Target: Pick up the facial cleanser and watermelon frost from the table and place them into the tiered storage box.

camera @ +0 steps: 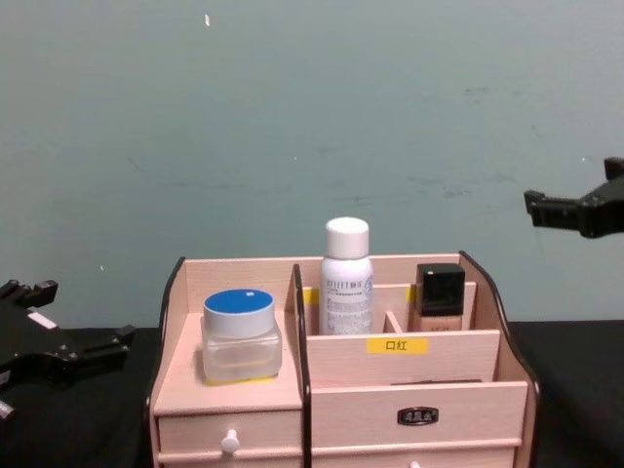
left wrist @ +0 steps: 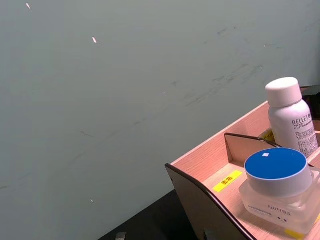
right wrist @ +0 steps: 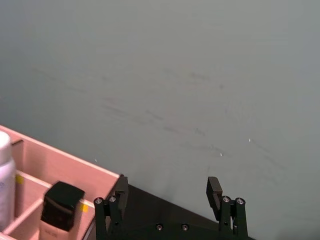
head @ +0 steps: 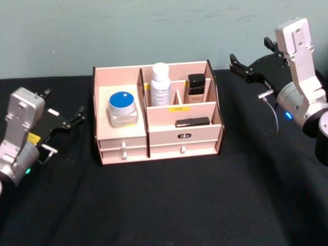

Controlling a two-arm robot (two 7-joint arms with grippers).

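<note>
On the black table (head: 169, 205) the tiered storage box (head: 156, 143) serves as the landmark, and both task things already stand inside it: the watermelon frost (head: 122, 109) sits on the raised shelf in the box's left section, above the small drawers, and the facial cleanser (head: 160, 84) stands upright in the rear compartment just right of the central divider, with a black-capped beige bottle (head: 196, 88) in the next rear compartment to its right and a flat dark item (head: 192, 122) lying on the lower step in front. The left gripper (head: 72, 121) hangs low to the left of the box, well apart from it, with its fingers spread wide and nothing between them. The right gripper (head: 242, 68) is raised to the right of the box and behind its right wall, also splayed wide and empty. Judging by this layout, placing looks finished and the step in hand is a clean retreat. Doing that well means keeping both arms' paths outward from the box, so no finger clips its dark curved side edges or nudges the tall cleanser, which looks the easier of the two to topple.
</note>
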